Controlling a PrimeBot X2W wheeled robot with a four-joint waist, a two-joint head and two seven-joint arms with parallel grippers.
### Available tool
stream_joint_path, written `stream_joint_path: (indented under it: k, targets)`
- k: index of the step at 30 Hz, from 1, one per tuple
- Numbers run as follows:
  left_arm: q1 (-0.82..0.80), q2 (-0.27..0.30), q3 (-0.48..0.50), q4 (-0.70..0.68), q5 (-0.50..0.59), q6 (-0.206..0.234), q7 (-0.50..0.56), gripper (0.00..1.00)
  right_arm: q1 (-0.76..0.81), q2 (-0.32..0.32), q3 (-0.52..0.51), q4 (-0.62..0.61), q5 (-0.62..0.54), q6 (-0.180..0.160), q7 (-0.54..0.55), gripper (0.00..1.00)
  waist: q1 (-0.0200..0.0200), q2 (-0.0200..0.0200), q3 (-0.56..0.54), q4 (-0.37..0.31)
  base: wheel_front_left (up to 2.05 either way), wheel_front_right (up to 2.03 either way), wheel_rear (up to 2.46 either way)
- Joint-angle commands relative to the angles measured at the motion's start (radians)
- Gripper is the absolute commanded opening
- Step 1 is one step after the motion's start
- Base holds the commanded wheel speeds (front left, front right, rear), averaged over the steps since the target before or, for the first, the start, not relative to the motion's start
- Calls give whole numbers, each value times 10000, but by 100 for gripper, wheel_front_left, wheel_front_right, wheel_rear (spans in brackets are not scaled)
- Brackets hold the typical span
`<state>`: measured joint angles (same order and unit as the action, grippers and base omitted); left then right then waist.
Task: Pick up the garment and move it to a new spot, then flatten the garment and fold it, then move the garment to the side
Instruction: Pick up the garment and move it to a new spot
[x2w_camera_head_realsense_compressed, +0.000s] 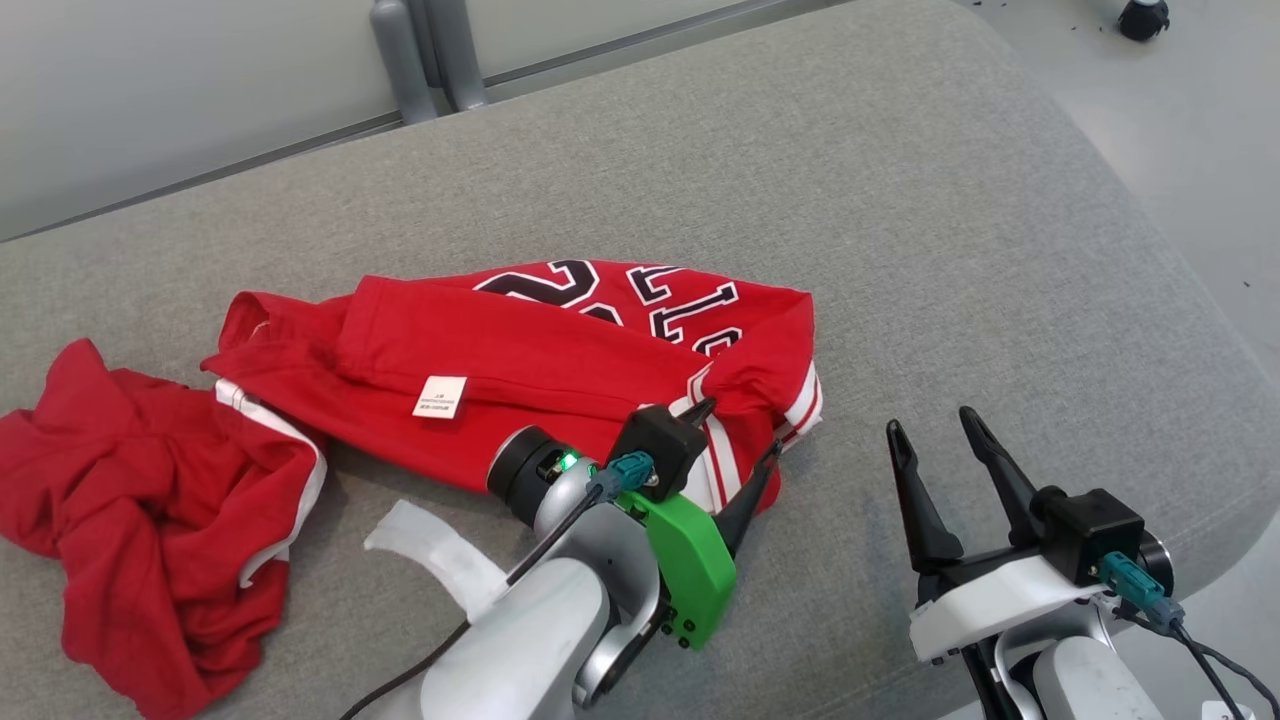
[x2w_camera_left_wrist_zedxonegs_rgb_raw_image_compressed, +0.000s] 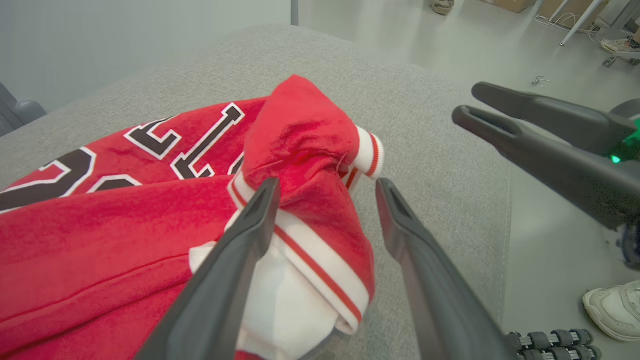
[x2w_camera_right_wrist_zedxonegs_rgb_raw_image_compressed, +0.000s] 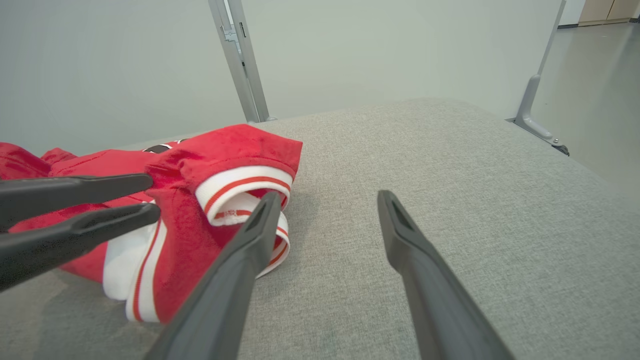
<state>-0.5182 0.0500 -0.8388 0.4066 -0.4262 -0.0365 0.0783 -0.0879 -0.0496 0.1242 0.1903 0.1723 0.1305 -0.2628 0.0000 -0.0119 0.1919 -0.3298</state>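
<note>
A red garment with black-and-white lettering and white-and-red striped trim lies bunched on the grey cushion. My left gripper stands open at its right end. In the left wrist view the fingers straddle the striped cuff of the garment, the left gripper gripping nothing. My right gripper is open over bare cushion just right of the garment. The right wrist view has the right gripper beside the garment's cuff, with the left gripper at the left.
A crumpled red heap lies against the garment's left end; I cannot tell if it is a separate piece. The cushion's rounded edge drops to the floor at the right. A person's shoe stands on the floor there. Metal posts rise behind.
</note>
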Motion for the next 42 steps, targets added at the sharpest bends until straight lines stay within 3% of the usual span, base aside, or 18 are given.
stream_joint_path:
  k: [1,4,12,22,26,31,38,42]
  targets:
    - [240,99,94,-194,-48,28,-71,100,28,-15,-80,-57,-97,4,-31,100,0,119,-54,131,0,0,0]
    - [531,430,355,-829,-192,292,-136,100,139,-15,-229,-74,-227,4,-31,100,0,119,-128,313,0,0,0]
    - [1732,2306,1791,-2890,-349,1704,-201,100,268,-16,-436,-139,-381,4,-31,100,0,119,-301,851,0,0,0]
    - [2880,3864,3301,-3008,-807,2738,-108,100,373,-16,-400,-126,-431,4,-31,100,0,119,-425,1198,0,0,0]
    - [3080,4316,3458,-2874,-876,2837,201,100,369,-16,-390,-87,-481,4,-31,100,0,119,-418,1310,0,0,0]
    - [2796,4533,3272,-2442,-1061,2518,1006,100,165,-16,-333,-56,-405,4,-31,100,0,119,-264,1405,0,0,0]
    - [1958,4910,2902,-860,-595,2390,1951,100,54,-18,-201,-25,-288,4,-31,100,0,119,-87,1392,0,0,0]
    - [1737,5056,2690,-40,-549,2087,2332,100,58,-18,-153,21,-201,4,-31,100,0,119,-51,1304,0,0,0]
